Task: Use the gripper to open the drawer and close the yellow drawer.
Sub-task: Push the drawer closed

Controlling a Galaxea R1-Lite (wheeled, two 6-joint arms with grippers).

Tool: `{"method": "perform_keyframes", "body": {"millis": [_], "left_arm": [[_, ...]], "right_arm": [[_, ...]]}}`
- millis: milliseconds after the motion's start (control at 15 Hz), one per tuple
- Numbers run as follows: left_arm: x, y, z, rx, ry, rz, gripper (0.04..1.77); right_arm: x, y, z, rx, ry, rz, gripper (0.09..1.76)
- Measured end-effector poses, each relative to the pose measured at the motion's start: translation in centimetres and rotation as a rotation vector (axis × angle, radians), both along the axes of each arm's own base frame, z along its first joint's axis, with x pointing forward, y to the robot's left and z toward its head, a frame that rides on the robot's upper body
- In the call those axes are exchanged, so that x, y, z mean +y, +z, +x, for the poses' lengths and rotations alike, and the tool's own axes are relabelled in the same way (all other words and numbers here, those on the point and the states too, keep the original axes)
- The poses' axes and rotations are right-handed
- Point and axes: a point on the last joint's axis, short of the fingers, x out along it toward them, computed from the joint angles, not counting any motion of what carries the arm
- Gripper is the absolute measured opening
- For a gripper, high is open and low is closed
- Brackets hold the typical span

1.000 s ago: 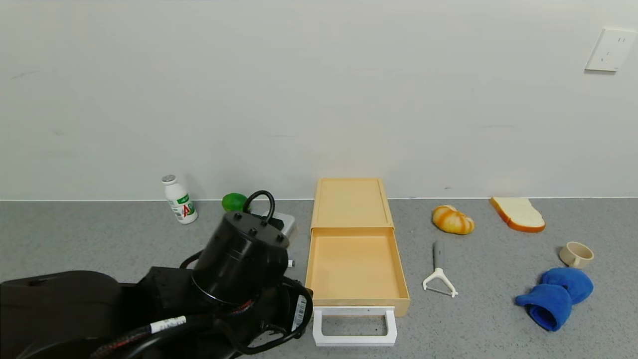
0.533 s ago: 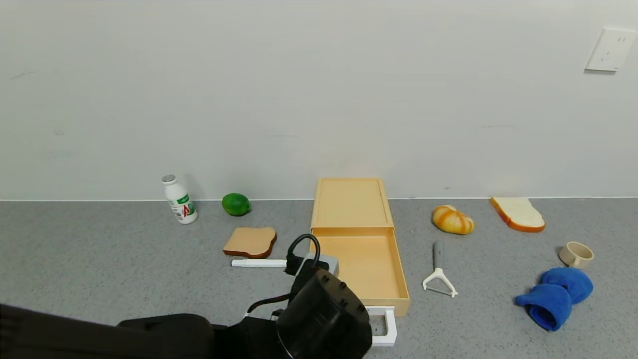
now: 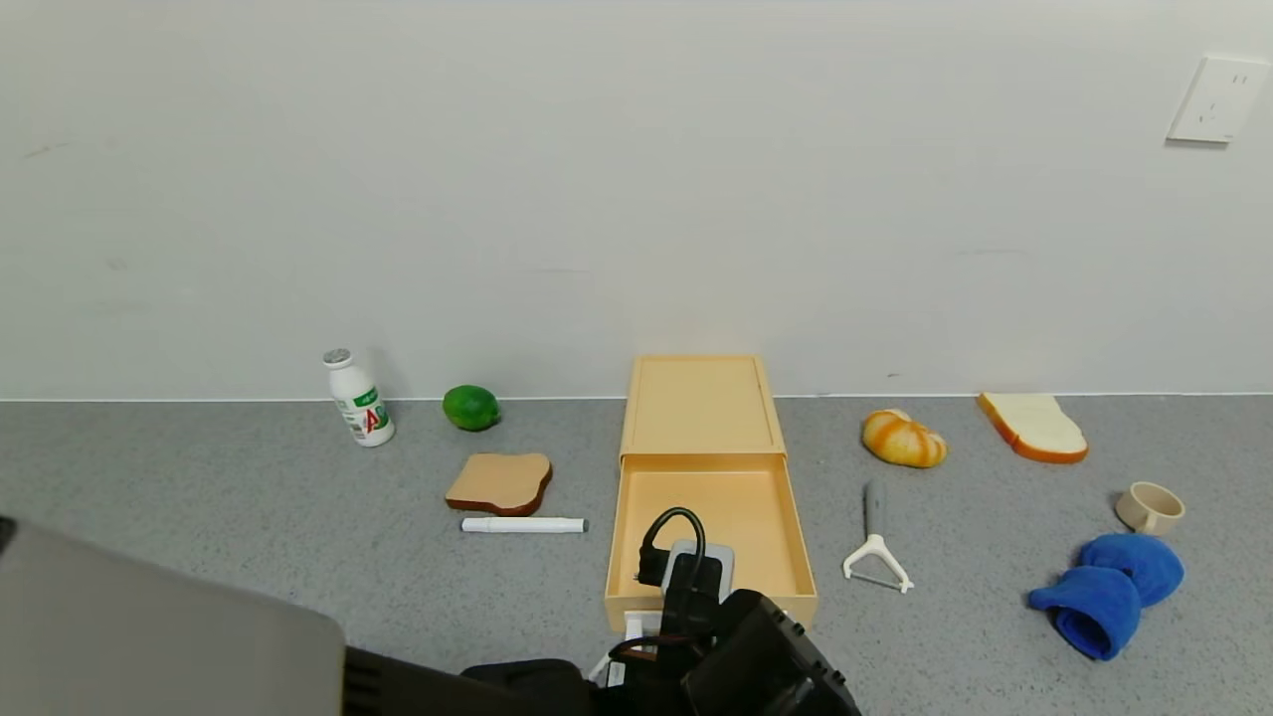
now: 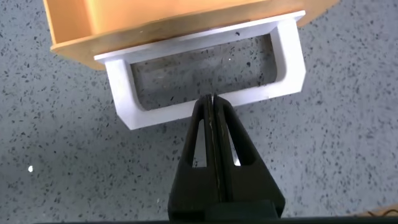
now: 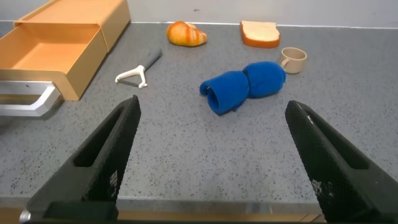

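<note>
The pale yellow drawer [image 3: 699,403] stands at the table's middle with its tray [image 3: 711,497] pulled out toward me. Its white loop handle [image 4: 155,111] lies at the front, mostly hidden under my left arm [image 3: 756,656] in the head view. My left gripper [image 4: 210,99] is shut, with its tip against the handle's front bar and nothing between the fingers. My right gripper [image 5: 214,155] is open and empty near the table's front edge, to the right of the drawer [image 5: 56,56].
Left of the drawer are a small bottle [image 3: 359,398], a lime [image 3: 470,407], a toast slice [image 3: 499,482] and a white pen [image 3: 524,524]. On the right are a peeler [image 3: 875,557], a bread roll [image 3: 902,439], a white bread slice [image 3: 1032,426], a cup [image 3: 1150,507] and a blue cloth [image 3: 1109,592].
My left arm has swung from the table's left side to the right and now sits in front of the drawer, over its handle. The tray has not visibly moved.
</note>
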Motion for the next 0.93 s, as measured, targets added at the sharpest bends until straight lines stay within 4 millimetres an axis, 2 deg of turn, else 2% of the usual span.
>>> {"method": "perform_keyframes", "body": {"millis": [533, 933], "left_arm": [[-1.3, -2.0, 2.2, -0.002, 0.058, 0.026, 0.11], [-1.5, -2.3, 3.2, -0.007, 0.077, 0.025, 0.11]], "right_arm": [[0.0, 0.0, 0.0, 0.000, 0.000, 0.000, 1.71], [0.0, 0.0, 0.0, 0.000, 0.000, 0.000, 1.71]]}}
